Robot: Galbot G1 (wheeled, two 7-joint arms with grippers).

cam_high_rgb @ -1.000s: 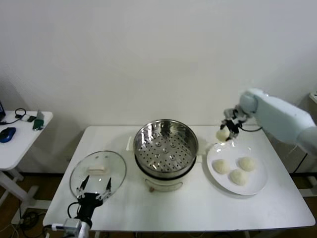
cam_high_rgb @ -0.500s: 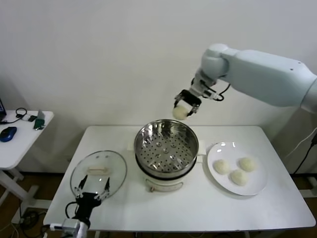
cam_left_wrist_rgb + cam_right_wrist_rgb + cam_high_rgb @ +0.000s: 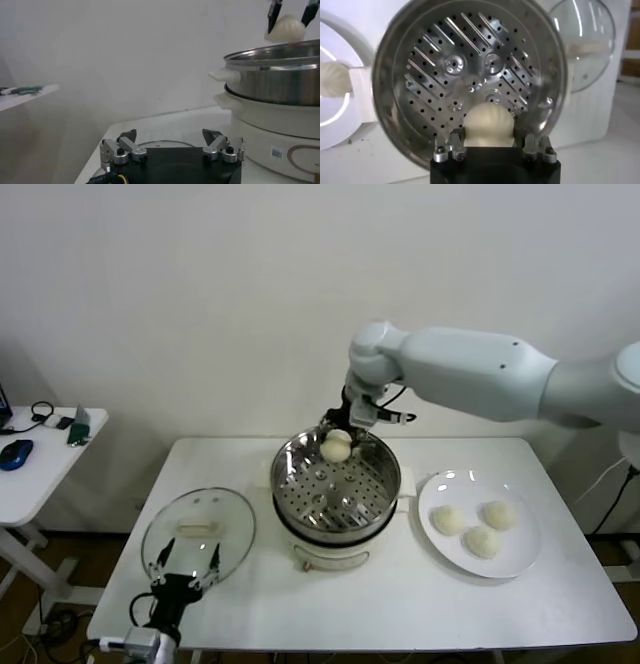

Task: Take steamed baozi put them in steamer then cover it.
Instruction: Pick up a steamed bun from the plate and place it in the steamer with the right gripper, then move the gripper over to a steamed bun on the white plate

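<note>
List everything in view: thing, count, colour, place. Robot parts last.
baozi: four, cream-white; three on the plate, one held over the steamer.
steamer: one, shiny steel on a white base, table centre.
cover: one, clear glass, flat on the table left of the steamer.
plate: one, white, right of the steamer.
table: one, white.
side table: one, white, far left, with small items.
right gripper: jaws shut on a baozi, above the steamer.
left gripper: jaws open, by the cover's near edge.

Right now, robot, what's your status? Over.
Right gripper shut on one cream-white dough bun, above the shiny steel steamer basket. Left gripper open, parked by the glass lid. Basket unobstructed.
</note>
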